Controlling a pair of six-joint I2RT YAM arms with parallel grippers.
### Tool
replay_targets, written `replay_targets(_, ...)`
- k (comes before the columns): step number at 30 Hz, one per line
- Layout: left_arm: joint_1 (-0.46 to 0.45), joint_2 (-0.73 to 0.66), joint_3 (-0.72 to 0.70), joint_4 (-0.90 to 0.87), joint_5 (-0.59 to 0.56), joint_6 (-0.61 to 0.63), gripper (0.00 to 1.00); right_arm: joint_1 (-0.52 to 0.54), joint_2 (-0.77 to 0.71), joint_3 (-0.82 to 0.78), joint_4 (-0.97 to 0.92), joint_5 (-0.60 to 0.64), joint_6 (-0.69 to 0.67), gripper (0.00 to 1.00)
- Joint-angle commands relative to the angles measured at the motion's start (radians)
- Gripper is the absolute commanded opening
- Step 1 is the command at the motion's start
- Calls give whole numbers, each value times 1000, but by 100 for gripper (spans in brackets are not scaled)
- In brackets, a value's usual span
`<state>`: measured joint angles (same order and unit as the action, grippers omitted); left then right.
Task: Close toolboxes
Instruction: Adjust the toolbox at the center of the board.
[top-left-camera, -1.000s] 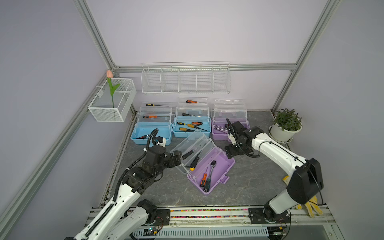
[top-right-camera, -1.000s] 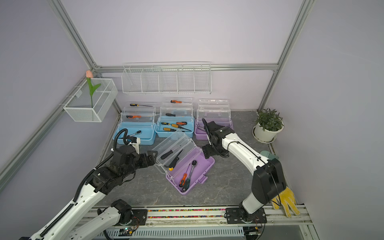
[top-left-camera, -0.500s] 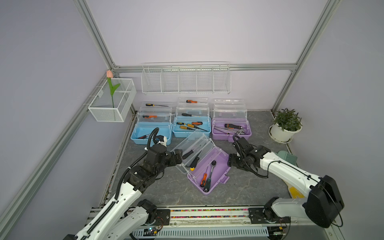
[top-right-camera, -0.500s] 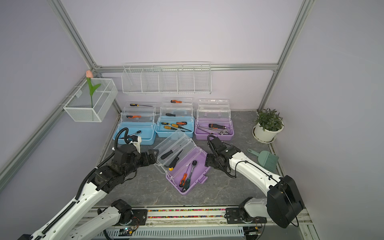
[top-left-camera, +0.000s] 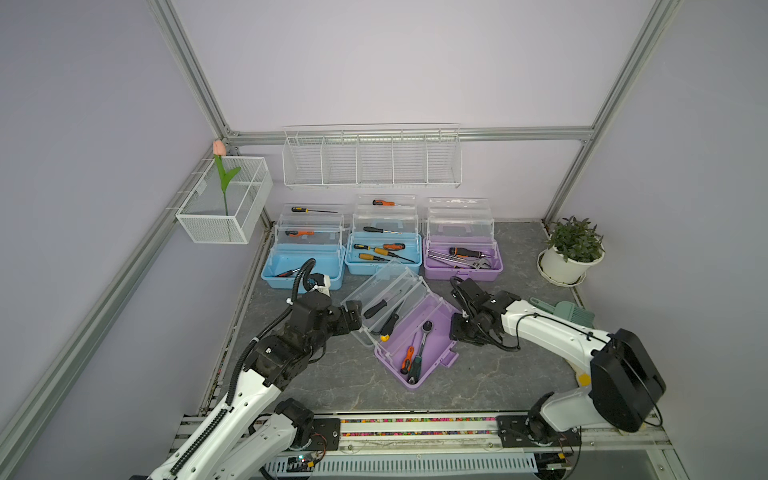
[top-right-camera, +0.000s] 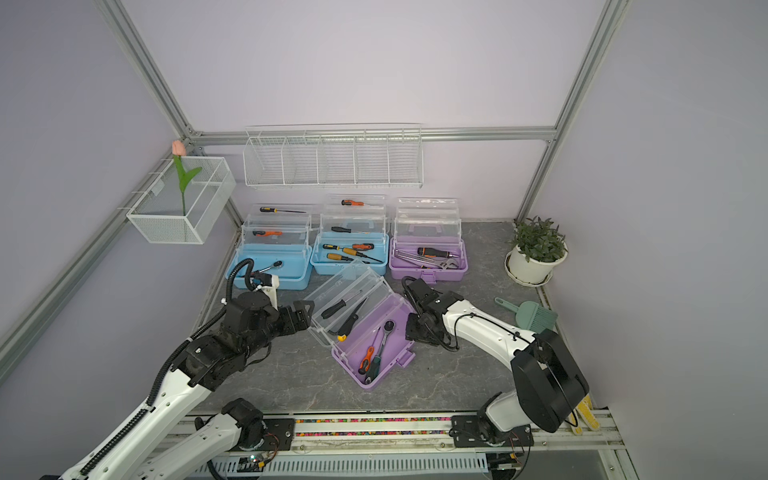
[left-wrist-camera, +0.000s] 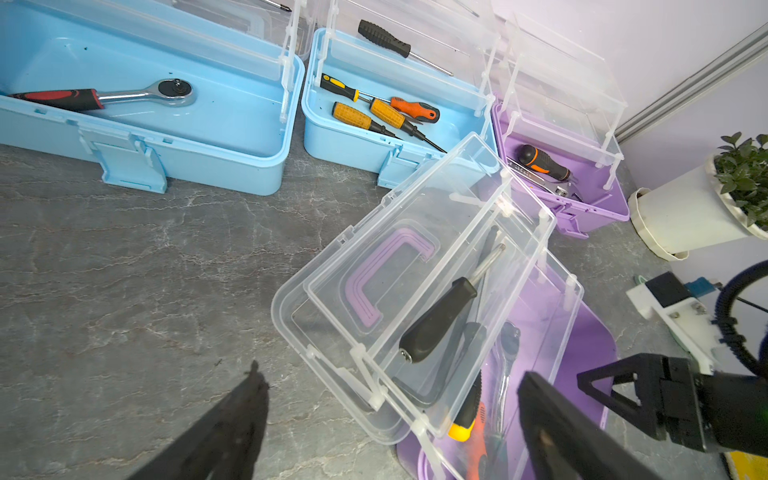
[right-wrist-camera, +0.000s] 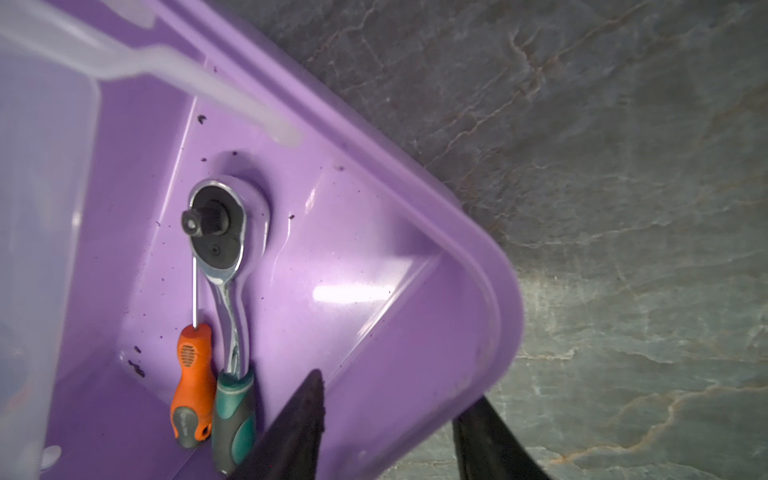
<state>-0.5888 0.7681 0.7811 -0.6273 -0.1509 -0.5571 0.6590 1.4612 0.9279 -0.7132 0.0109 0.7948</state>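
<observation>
Four toolboxes stand open. Two light blue ones (top-left-camera: 282, 280) (top-left-camera: 374, 268) and a purple one (top-left-camera: 461, 274) line the back wall. A second purple toolbox (top-left-camera: 436, 332) (top-right-camera: 395, 332) lies skewed in the middle, its clear trays (top-left-camera: 386, 291) (left-wrist-camera: 415, 266) folded out towards the left. My left gripper (top-left-camera: 354, 315) (left-wrist-camera: 390, 372) is open and empty, in the air by the trays' left side. My right gripper (top-left-camera: 457, 328) (right-wrist-camera: 397, 386) straddles the middle box's right wall, one finger inside and one outside; whether they press on it I cannot tell.
A potted plant (top-left-camera: 571, 249) stands at the back right, and a green brush (top-left-camera: 569, 313) lies in front of it. White wire baskets hang on the back wall (top-left-camera: 370, 158) and on the left wall (top-left-camera: 224, 203). Tools lie in all the boxes.
My right arm swung from the back purple toolbox down to the middle one's right wall, and its jaws narrowed around that wall. My left arm stayed put.
</observation>
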Motion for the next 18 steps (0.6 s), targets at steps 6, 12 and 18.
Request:
replay_targets(6,7,-7,22,-44,-47,-15,95,-45,1,-6,-109,26,-95,29)
replay_targets(12,7,-4,38,-66,-54,-13,95,-113,34,52,-148,71,-269,15)
replay_targets(18,12,36,17,-54,-52,-18,93,-196,122,187,-108,81,-417,13)
